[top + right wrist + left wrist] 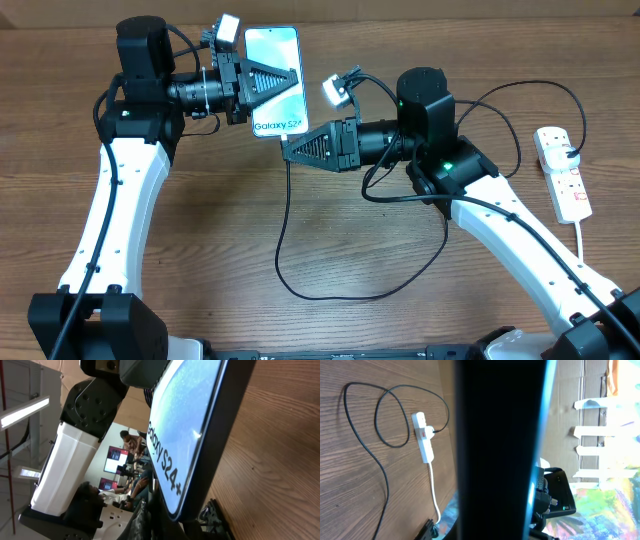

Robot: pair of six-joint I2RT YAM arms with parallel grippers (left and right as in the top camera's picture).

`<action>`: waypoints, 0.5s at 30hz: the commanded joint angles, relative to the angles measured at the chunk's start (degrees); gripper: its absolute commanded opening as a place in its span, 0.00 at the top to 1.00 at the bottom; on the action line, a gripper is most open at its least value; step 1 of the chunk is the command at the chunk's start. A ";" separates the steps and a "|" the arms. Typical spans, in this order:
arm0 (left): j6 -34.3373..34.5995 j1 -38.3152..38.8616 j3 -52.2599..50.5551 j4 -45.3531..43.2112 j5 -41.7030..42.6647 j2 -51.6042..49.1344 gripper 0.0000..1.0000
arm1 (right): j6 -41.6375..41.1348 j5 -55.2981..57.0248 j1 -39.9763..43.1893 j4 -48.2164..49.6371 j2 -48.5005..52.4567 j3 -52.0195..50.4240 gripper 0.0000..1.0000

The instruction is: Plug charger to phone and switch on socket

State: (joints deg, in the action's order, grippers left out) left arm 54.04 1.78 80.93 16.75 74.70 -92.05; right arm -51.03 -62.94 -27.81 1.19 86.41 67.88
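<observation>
Seating the charger demands square alignment: left fingers pinch the phone, right fingers pinch the charger at the phone's lower edge.

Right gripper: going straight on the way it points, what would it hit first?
Probably the left arm, straight across: the phone's lower edge is just beside the right gripper's fingertips, not ahead of the right gripper, which pinches the charger. Overhead depth is unclear; they may touch.

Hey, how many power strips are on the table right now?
1. The white power strip lies near the table's right edge, past the right arm, a black cable plugged into it. The arms hide some tabletop, so another could be hidden.
</observation>
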 commanded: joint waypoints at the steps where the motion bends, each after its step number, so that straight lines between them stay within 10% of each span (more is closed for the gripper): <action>1: 0.85 0.15 0.76 -0.26 1.81 0.55 0.96 | -0.15 1.22 0.81 -0.22 -1.27 1.53 0.96; 15: 1.70 0.13 0.76 -0.31 1.33 0.55 0.96 | 0.00 1.20 0.76 -0.59 -1.27 1.53 0.96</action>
State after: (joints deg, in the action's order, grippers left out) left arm 55.33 1.80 80.93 16.78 74.70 -92.05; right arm -50.98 -62.94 -27.77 0.19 86.41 67.88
